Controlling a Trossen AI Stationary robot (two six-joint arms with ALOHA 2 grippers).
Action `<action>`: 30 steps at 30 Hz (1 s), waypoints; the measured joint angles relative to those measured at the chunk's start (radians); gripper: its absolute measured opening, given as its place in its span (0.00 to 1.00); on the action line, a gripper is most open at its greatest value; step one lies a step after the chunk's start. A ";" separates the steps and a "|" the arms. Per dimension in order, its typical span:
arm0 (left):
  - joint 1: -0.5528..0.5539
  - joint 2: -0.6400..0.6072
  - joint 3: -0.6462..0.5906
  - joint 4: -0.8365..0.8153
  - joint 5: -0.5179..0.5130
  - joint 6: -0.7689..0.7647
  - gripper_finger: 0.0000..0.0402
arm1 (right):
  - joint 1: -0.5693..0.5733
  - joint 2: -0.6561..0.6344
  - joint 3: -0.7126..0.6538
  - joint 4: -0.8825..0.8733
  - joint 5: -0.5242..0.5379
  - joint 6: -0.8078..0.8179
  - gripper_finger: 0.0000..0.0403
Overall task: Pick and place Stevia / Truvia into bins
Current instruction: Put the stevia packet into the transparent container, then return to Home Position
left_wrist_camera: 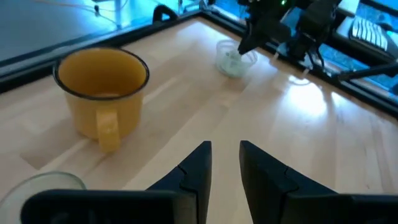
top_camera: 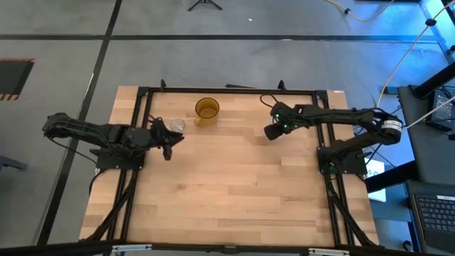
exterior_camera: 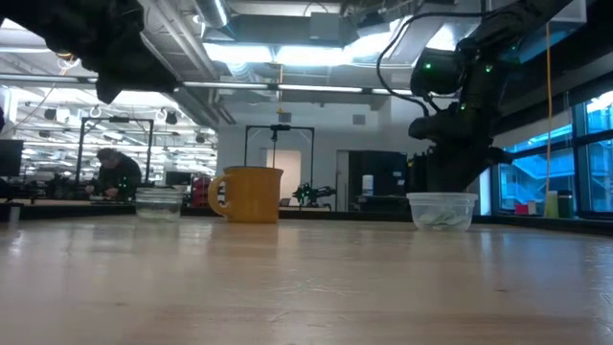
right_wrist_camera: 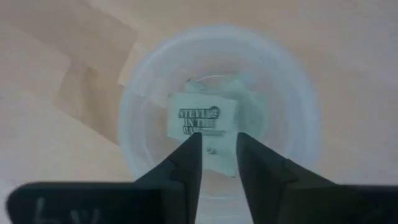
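Observation:
The wider clear plastic cup stands on its base at the table's far right, with white, green-printed Stevia packets lying inside it. My right gripper hangs just above this cup, pointing down, fingers a narrow gap apart and touching nothing. In the high view my right gripper hides the cup. The small glass cup stands at the far left. My left gripper hovers beside it, raised above the table, narrowly open and empty. No packets show on the table.
An amber-brown mug stands between the two cups near the far edge, handle toward the left. A black frame runs along the table's far and side edges. Bare wood fills the middle and near half.

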 joint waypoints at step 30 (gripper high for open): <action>-0.015 -0.386 0.000 -0.167 -0.114 0.089 0.20 | 0.576 -0.477 0.105 -0.224 0.689 0.141 0.32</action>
